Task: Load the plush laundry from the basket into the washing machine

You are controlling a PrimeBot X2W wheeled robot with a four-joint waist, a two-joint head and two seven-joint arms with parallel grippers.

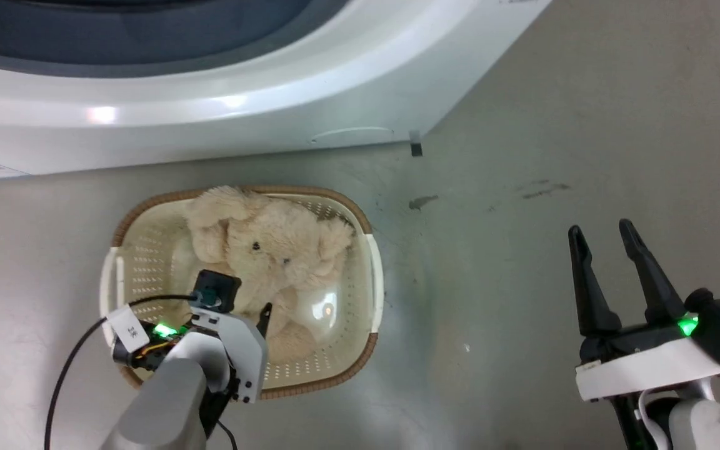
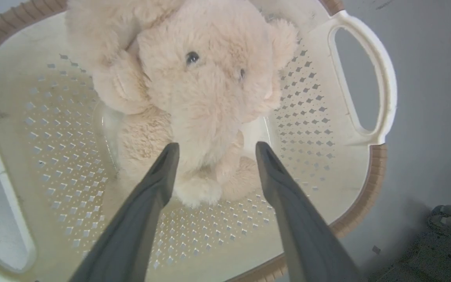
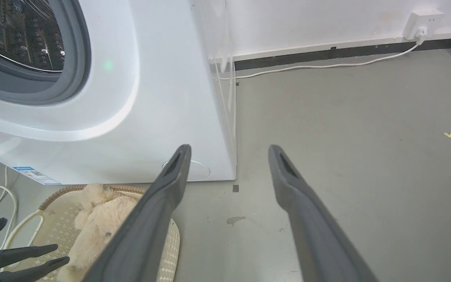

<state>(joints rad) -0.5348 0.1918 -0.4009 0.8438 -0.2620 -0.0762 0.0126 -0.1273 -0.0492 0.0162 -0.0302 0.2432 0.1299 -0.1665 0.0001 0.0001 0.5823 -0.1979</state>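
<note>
1. Left wrist view: the left pincer (image 2: 216, 150) is spread wide, its two long dark fingers pointing down into the cream-white perforated plastic basket (image 2: 382, 78) with the brown woven-look rim. The fluffy cream-beige stuffed animal (image 2: 202, 78) lies on the basket's bottom, face toward the camera, and its lower body sits in the gap between the fingers. Nothing is pinched, and I cannot tell whether the fingers touch the fur
2. Head view: the basket (image 1: 375, 262) stands on the grey floor (image 1: 522, 300), just in front of the large white front-loading washing machine (image 1: 272, 106). The stuffed animal (image 1: 272, 250) fills the middle and far part of the basket, and the left arm hangs over the near end. The right pincer (image 1: 600, 228) is spread and empty, above bare floor well apart from the basket on the right
3. Right wrist view: the right pincer's fingers stand apart, framing the machine's lower corner and the floor. At the upper left the grey rubber seal (image 3: 74, 58) rings the shiny perforated steel drum (image 3: 14, 31). No door crosses it, so the opening looks ready. The basket and stuffed animal show at the lower left
4. Progress, as I judge it: the task is barely begun. The stuffed animal is in the basket and not yet gripped. Closing on it, lifting it, carrying it to the drum and releasing it are all left to do
</note>
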